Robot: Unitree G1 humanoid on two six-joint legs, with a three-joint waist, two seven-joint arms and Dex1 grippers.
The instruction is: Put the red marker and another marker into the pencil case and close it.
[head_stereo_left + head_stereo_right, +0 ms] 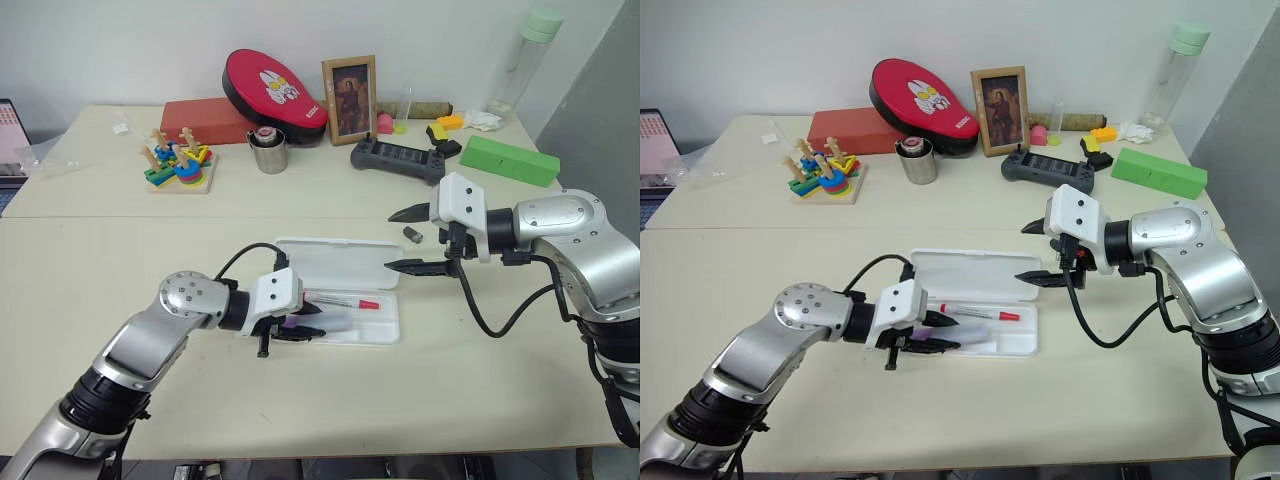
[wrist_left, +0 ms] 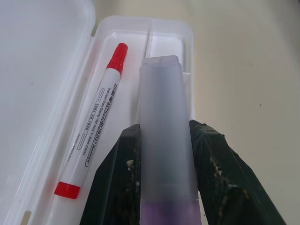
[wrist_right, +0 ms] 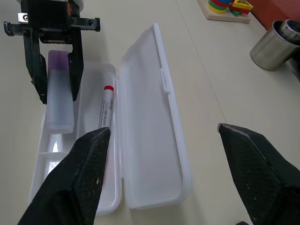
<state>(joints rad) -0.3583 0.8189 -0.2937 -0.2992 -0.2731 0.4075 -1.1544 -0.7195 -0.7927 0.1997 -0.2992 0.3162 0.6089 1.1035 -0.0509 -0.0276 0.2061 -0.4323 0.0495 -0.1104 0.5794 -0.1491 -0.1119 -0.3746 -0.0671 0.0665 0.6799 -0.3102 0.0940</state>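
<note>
The case [image 1: 340, 290] lies open on the tabletop [image 1: 200, 380], lid flat behind its tray. The red marker [image 2: 93, 124] rests inside the tray; the left wrist view shows its barrel print, "WHITEBOARD MARKER". The left pincer [image 1: 300, 328] grips the highlighter [image 2: 164, 136] just over the tray. The right pincer [image 1: 405, 240] gapes wide beside the case, holding nothing.

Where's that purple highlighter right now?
The purple highlighter is clamped in the left gripper, over the open pencil case's near side, beside the red marker.
</note>
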